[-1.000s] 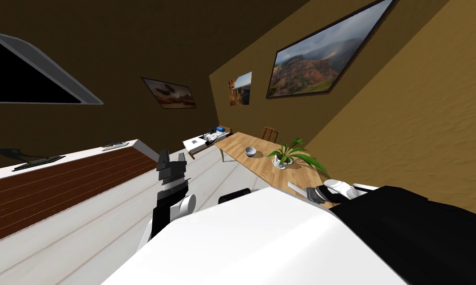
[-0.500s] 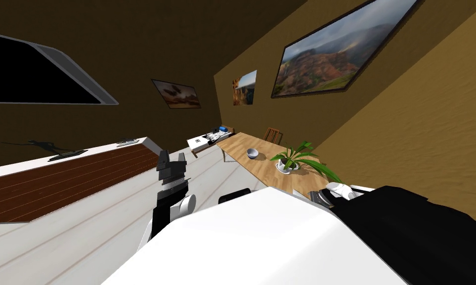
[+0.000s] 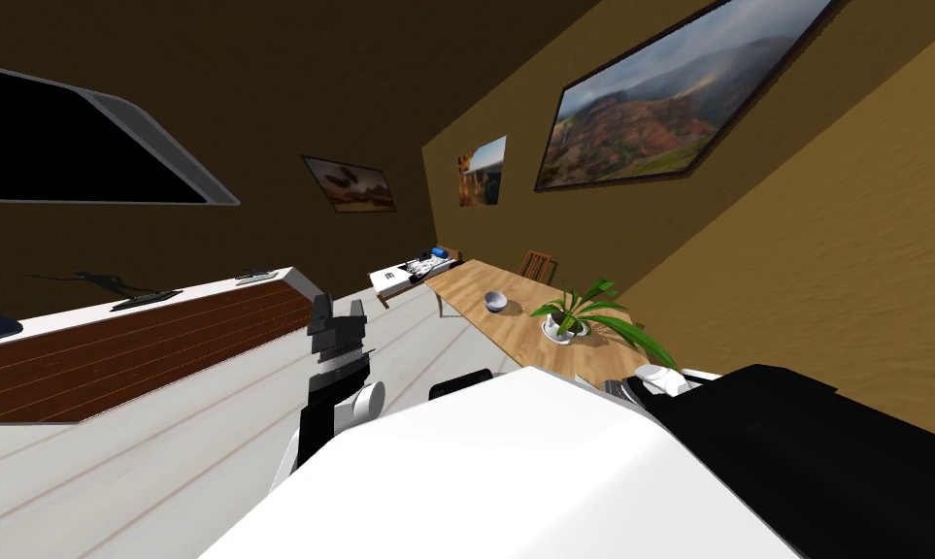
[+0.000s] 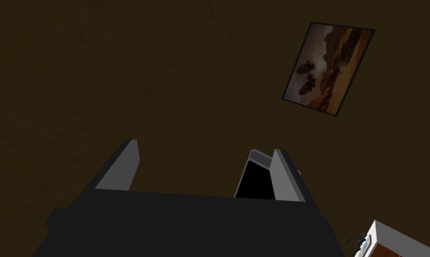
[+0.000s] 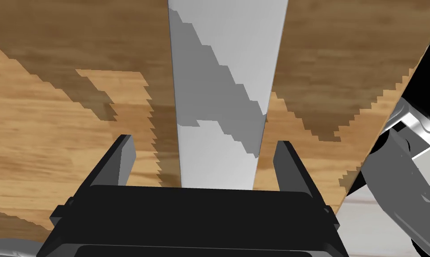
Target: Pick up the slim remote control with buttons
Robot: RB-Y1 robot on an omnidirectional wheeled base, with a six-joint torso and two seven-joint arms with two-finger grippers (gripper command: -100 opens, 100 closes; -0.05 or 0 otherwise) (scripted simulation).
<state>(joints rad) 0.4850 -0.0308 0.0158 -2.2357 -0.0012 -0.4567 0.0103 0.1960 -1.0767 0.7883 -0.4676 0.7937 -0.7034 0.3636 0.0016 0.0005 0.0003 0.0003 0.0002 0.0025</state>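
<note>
A slim, long, pale grey remote control (image 5: 223, 67) lies flat on the wooden table (image 5: 53, 134); no buttons can be made out on it. My right gripper (image 5: 202, 143) hangs open just above it, one finger on each side of the strip and neither touching. In the head view that hand (image 3: 650, 380) is at the table's near end, beside my chest. My left gripper (image 4: 205, 147) is open with nothing in it, raised in front of me (image 3: 337, 309).
The long table (image 3: 514, 311) runs along the right wall and carries a potted plant (image 3: 577, 312) and a small bowl (image 3: 495, 301). A chair (image 3: 536, 264) stands behind it. A low white unit with a brown front (image 3: 145, 340) lies on the left.
The head view has swung a little, so the room has shifted slightly in the picture. The pale strip that showed beside my right hand is now mostly hidden. The left arm has not moved.
</note>
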